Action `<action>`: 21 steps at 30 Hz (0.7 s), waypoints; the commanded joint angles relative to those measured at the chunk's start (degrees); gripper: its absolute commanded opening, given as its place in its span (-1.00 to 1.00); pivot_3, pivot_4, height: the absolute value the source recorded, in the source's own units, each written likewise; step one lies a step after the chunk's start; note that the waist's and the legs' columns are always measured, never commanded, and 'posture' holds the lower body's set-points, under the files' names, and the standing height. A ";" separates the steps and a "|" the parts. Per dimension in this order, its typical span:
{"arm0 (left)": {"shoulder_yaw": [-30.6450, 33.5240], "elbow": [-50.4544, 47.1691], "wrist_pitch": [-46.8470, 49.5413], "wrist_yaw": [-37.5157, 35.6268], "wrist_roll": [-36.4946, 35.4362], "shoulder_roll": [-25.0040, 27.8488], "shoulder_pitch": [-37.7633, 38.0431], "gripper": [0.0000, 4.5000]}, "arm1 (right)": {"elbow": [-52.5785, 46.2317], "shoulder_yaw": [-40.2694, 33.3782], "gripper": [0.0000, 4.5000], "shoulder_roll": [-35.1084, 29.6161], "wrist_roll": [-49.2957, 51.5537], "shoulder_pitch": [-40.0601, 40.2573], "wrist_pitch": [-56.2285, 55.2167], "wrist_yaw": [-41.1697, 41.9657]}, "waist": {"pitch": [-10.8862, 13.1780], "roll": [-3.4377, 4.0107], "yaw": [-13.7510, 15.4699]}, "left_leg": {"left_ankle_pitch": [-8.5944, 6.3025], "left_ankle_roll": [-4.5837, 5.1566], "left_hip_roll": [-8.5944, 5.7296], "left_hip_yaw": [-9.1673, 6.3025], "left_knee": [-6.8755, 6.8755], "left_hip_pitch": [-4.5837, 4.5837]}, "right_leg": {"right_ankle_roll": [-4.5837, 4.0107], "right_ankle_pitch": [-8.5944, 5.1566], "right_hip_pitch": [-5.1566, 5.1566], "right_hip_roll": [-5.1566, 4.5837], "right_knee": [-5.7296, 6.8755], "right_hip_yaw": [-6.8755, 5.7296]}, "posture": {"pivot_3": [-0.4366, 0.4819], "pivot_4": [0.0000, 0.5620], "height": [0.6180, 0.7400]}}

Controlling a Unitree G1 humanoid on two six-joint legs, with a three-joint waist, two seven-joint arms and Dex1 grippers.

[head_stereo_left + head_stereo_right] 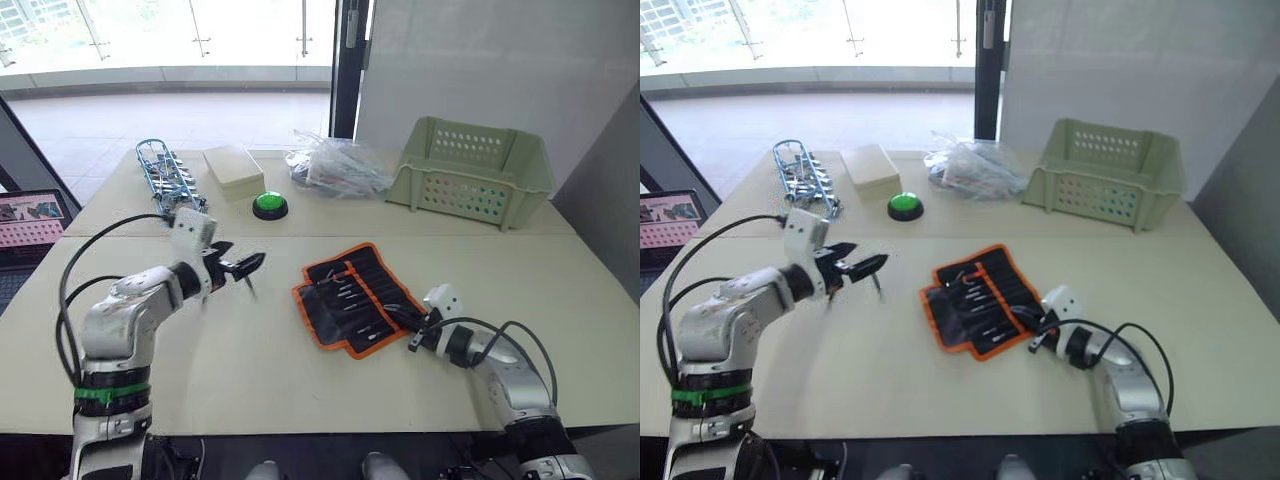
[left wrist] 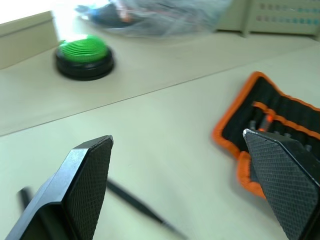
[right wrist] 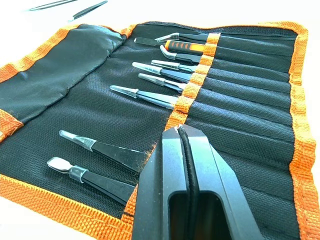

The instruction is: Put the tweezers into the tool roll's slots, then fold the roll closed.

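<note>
The tool roll (image 1: 350, 297) lies open on the table, black with orange edging. Several tweezers (image 3: 145, 95) sit in its slots (image 3: 250, 100), silver tips showing. My right gripper (image 1: 405, 322) rests at the roll's near right edge. It is shut on nothing, with its tip at the orange band. My left gripper (image 1: 243, 268) hovers open, left of the roll, just above a loose black tweezer (image 2: 135, 205) on the table. Another loose tweezer lies near that one.
A green button (image 1: 269, 205), a beige box (image 1: 233, 170) and a blue-wire clip bundle (image 1: 165, 172) stand at the back left. At the back right are a clear plastic bag (image 1: 335, 168) and a pale green basket (image 1: 472, 172). A screen (image 1: 28, 220) sits off the table's left edge.
</note>
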 commanded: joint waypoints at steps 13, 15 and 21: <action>11.55 -5.71 -26.82 4.86 -0.88 -8.67 29.53 0.97 | 8.24 2.46 -1.00 0.17 -2.39 -2.79 -1.28 2.81 | -0.12 -0.24 0.18 | 0.00 -0.02 0.05 0.17 -0.08 0.22 | -0.05 0.00 0.16 0.00 -0.12 0.08 | -0.05 -0.47 1.00; 11.54 -6.64 -29.16 4.85 -1.70 -10.46 32.27 0.97 | 8.89 2.66 -1.00 0.12 -2.46 -3.14 -1.53 3.30 | -0.16 -0.31 0.19 | 0.00 -0.02 0.05 0.16 -0.08 0.22 | -0.05 0.00 0.17 0.00 -0.12 0.07 | -0.05 -0.47 1.00; 11.11 -8.44 -34.83 4.27 -2.27 -13.25 39.17 0.97 | 9.98 3.01 -1.00 0.51 -2.57 -3.78 -1.76 3.77 | -0.21 -0.39 0.12 | -0.01 -0.01 0.08 0.17 -0.12 0.24 | -0.06 0.00 0.23 0.02 -0.23 0.07 | -0.05 -0.47 1.00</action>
